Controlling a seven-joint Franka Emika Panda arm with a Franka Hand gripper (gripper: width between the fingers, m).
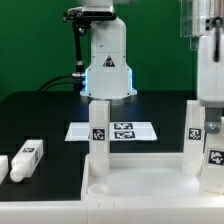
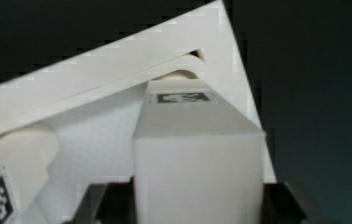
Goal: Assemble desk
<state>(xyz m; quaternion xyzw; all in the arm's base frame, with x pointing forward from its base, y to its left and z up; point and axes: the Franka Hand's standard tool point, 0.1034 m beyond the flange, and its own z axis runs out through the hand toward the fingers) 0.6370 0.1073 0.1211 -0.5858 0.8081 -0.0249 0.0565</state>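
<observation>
Clamping a white desk leg (image 2: 194, 150), the gripper (image 2: 191, 208) shows only slivers of its dark fingers (image 2: 105, 207); the tabletop panel (image 2: 84, 95) beyond is cropped and blurred.

A robotics lab is indicated by the robot base (image 1: 106, 62), marker board (image 1: 112, 131), black table (image 1: 40, 115) and green backdrop (image 1: 30, 40).

The robot's base (image 1: 105, 45) is glossy white and rounded, blue lights (image 1: 92, 75) glowing low on its sides, a black cable (image 1: 78, 45) running down beside it; the arm link (image 1: 207, 50) is plain white too
</observation>
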